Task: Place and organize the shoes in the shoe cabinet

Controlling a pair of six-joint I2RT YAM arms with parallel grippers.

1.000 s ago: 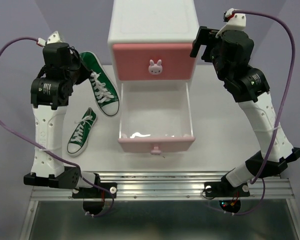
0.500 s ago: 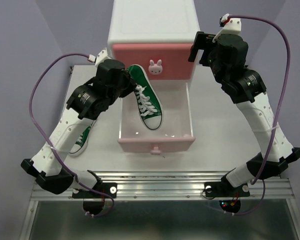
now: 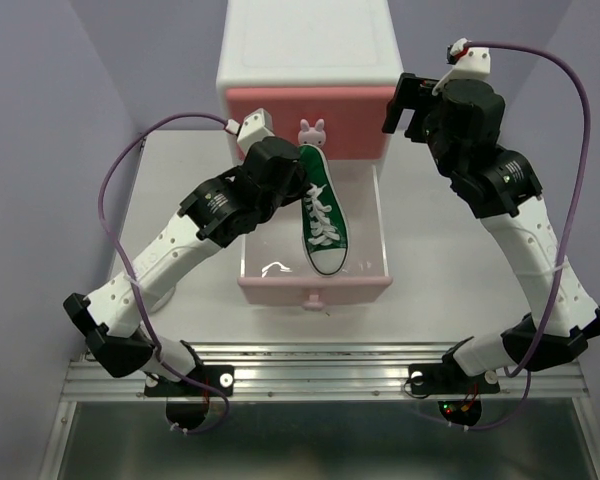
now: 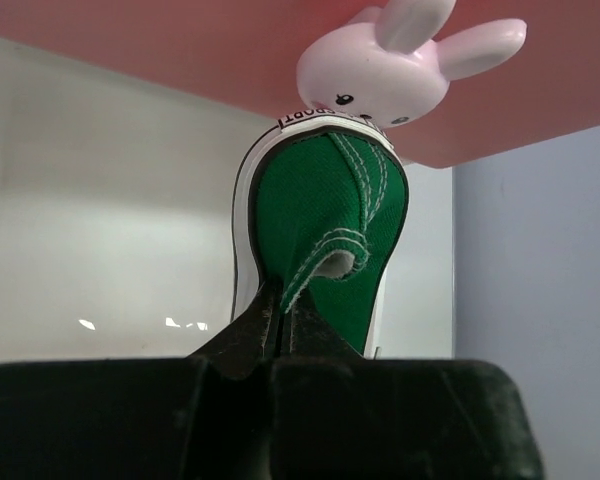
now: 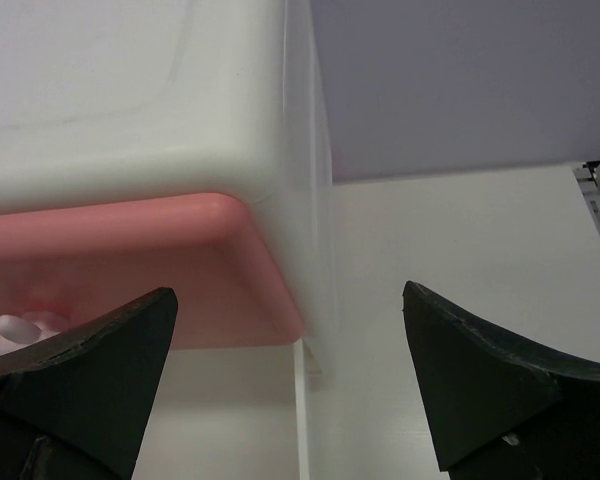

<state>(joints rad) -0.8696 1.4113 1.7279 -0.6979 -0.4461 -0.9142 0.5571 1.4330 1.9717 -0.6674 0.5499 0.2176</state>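
The white shoe cabinet (image 3: 307,50) stands at the back, its lower pink drawer (image 3: 372,225) pulled open. My left gripper (image 3: 298,165) is shut on the heel tab of a green shoe (image 3: 321,212), which hangs toe-forward over the open drawer's right half. In the left wrist view the shoe's heel (image 4: 325,210) sits just below the upper drawer's bunny knob (image 4: 400,60), with the gripper (image 4: 280,300) pinching the heel loop. My right gripper (image 3: 405,100) is open and holds nothing, beside the cabinet's upper right corner (image 5: 180,120). No other shoe shows plainly.
The upper pink drawer front (image 3: 310,115) is closed. The open drawer's front panel with its knob (image 3: 311,297) reaches toward the table's near edge. White tabletop (image 3: 450,250) lies right of the drawer. My left arm spans the table's left side.
My left arm has swung right, carrying the green shoe from the left side of the table to over the open lower drawer. The right arm has barely moved.
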